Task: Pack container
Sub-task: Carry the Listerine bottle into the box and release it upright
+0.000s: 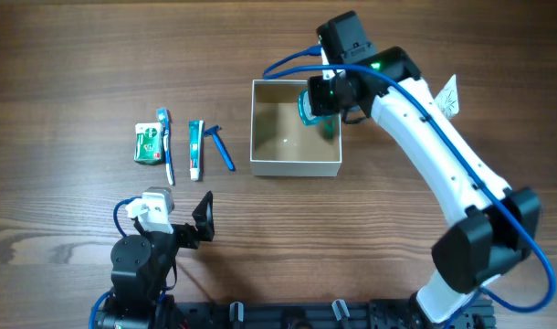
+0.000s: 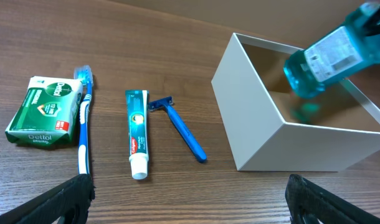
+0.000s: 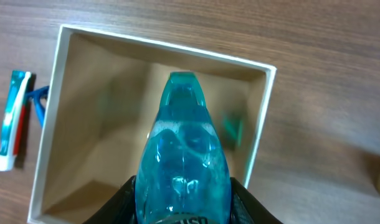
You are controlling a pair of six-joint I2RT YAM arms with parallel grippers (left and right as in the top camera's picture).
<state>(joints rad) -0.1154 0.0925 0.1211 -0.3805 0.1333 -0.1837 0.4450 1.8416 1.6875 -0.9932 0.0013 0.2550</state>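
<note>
— What has your right gripper (image 3: pixel 182 208) got?
— Its fingers are clamped on a blue bottle (image 3: pixel 182 162). That wrist view shows them hugging both sides, the bottle pointing out over the box (image 3: pixel 53 124) straight ahead of the hand.
— Does the overhead view add anything?
— It puts the bottle over the box corner nearest that hand. Your left wrist view shows it tilted above the open top.
— And your left gripper (image 1: pixel 203 222)?
— Fingers wide apart, holding nothing, low over the table (image 1: pixel 68 55). Ahead and to its left lie the soap (image 2: pixel 43 112) and toothbrush (image 2: pixel 84 121), straight ahead the toothpaste (image 2: pixel 137 134) and razor (image 2: pixel 180 127), and ahead to its right the box. Your right wrist view catches only the toothpaste and the razor's head.
</note>
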